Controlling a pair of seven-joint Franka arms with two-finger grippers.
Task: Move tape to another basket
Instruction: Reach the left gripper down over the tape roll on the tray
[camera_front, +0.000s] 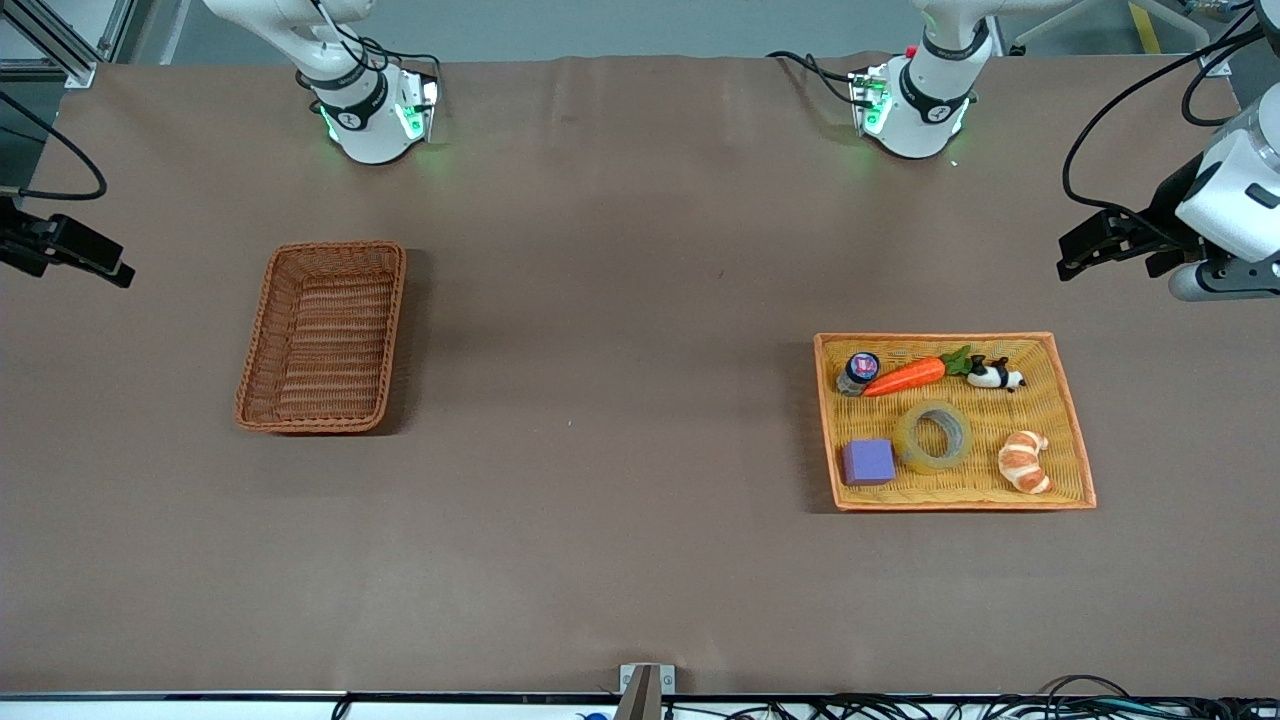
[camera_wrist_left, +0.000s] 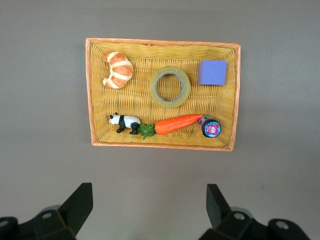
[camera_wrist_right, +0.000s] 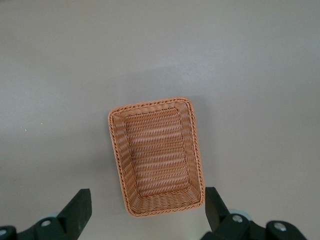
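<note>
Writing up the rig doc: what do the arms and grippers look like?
Both arms are white with black joint bands, green lights glowing at the bases and black cables trailing. The left gripper and right gripper are black, with blunt wedge-shaped fingers. The left wrist shows a white housing with a grey cylinder under it.

A robotics lab. Two white robot arm bases (camera_front: 365, 110) are bolted along one edge of a brown-covered table (camera_front: 600, 300). Black cables (camera_front: 900, 705) trail along the facing edge.

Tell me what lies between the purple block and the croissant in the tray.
The tape lies flat between the purple block and the croissant, clearest in the left wrist view.
</note>
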